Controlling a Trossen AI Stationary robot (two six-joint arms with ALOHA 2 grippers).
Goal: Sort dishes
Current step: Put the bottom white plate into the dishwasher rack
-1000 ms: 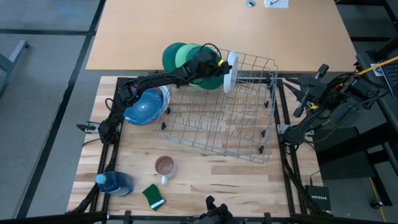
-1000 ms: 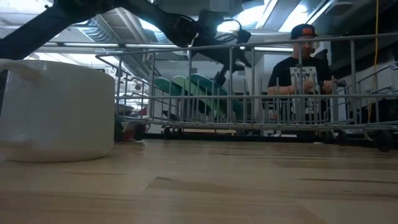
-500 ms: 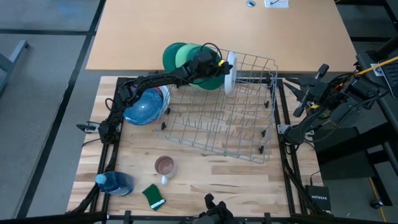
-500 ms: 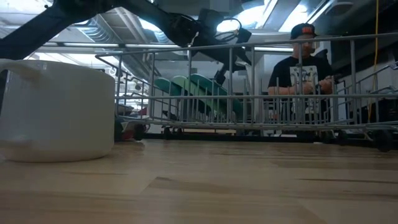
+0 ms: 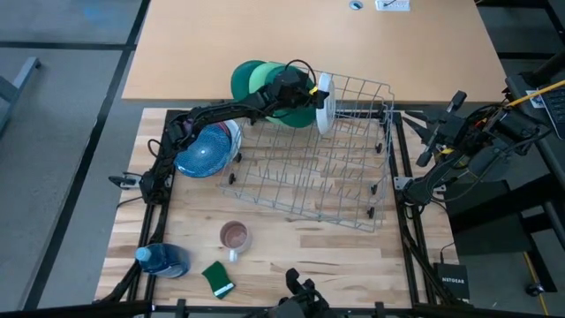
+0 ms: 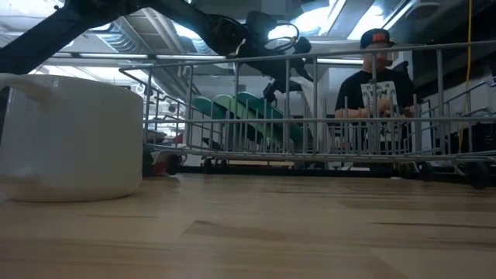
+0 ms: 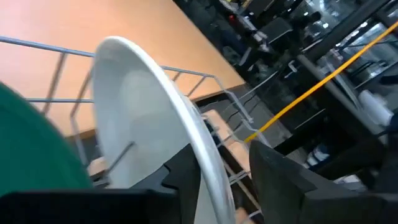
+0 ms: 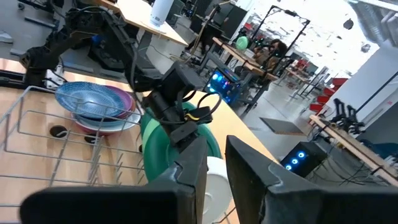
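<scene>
Dishes are split between two places: three green plates (image 5: 265, 84) and a white plate (image 5: 327, 100) stand on edge in the far end of the wire rack (image 5: 327, 168), while a stack topped by a blue plate (image 5: 205, 150) waits flat on the table beside the rack's left end, with pink and purple rims showing beneath it in the right wrist view.

Standing them upright between the tines is the point of the sort — like with like, greens together, the white next in line. The left gripper (image 5: 309, 91) hangs over the white plate's upper rim. In its own wrist view the two dark fingers (image 7: 186, 171) straddle that rim (image 7: 155, 106) with daylight on the outer side, so the jaws look parted rather than pinching; I judge the plate is resting on the rack's wires, not in the grip, though the contact on the inner side is hard to make out.

The right gripper (image 8: 211, 168) waits off the table's right edge — its fingers stand a little apart with nothing between them.

The plates are smooth, round and glossy, thin at the rim; the blue one is speckled. The rack is thin bright metal rod, open and springy-looking, on a pale wood tabletop (image 5: 291, 238).
</scene>
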